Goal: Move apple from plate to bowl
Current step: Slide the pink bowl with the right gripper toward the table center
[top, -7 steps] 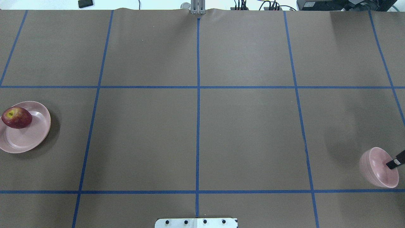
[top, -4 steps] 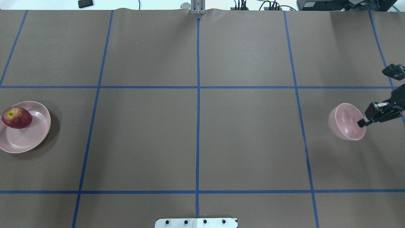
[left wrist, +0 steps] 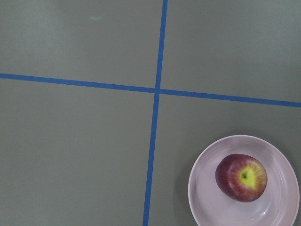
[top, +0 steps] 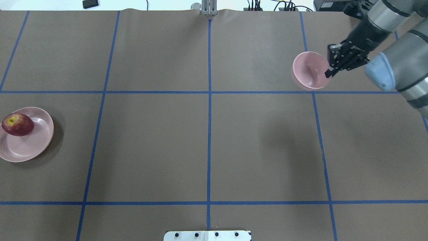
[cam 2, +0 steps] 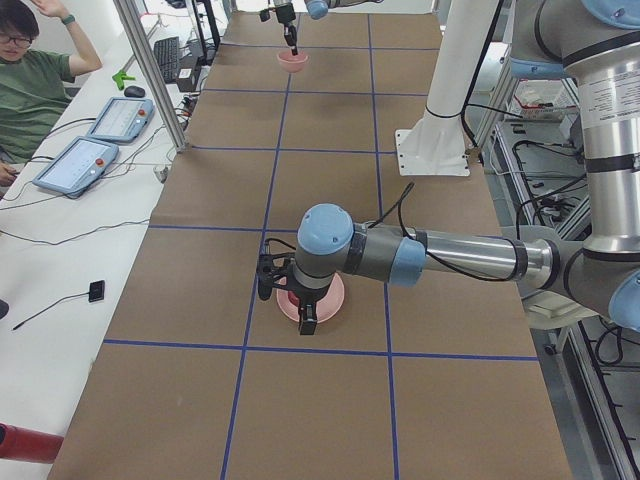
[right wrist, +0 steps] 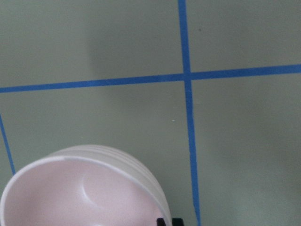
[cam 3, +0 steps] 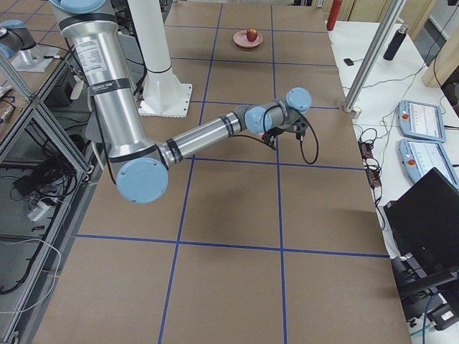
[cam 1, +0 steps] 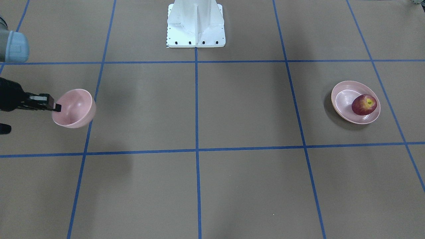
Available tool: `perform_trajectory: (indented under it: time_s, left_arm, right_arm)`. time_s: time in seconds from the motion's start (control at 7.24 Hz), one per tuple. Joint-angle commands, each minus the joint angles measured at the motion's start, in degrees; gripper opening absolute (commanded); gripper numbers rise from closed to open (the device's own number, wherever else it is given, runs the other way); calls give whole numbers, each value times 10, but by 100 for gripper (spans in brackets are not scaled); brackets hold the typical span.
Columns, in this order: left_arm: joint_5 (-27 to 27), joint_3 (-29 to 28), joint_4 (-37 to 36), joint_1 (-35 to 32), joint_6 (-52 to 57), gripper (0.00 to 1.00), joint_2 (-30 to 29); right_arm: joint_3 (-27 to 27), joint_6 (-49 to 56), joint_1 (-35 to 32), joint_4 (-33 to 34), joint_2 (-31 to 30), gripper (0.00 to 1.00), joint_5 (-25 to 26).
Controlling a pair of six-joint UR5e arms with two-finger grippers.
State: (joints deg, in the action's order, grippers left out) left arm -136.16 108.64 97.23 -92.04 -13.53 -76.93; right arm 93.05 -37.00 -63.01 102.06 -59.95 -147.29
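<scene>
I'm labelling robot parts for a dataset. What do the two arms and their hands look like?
Both arms, the right arm and the left arm, are silver-grey tubes with pale-blue round joint caps and dark bands. A loose black cable loops by each wrist. The right hand and left hand are black, with two slim fingers on exposed linkages.

Silver arms (cam 3: 107, 93), blue joint caps (cam 2: 325, 232), black right claw (top: 329, 71).

Bright even overhead light, soft shadows, slight blur on bowl (top: 310, 70)
</scene>
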Motion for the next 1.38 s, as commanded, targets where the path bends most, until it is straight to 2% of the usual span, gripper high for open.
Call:
perform_trajectory:
  time_s: [0.0,0.14,0.41,0.55,1.24]
  left_arm:
    - [-9,-13,2,0,1,99,0]
    - [-9,-17,2,0,1,99,-1]
    - [-9,-19,1,0,1,99,-3]
    - [-9,-20,1,0,1,99,-3]
    - [-9,-25,2,0,1,99,-8]
  right_arm:
    - [-116,-59,61,25,151,0,39]
    - [-163,-73,93,-3,188,0,57]
    - [-240,-187,160,-174,201,0,116]
    - [-241,-216,182,-186,208,0,135]
    - [-243,-217,218,-190,210,0,138]
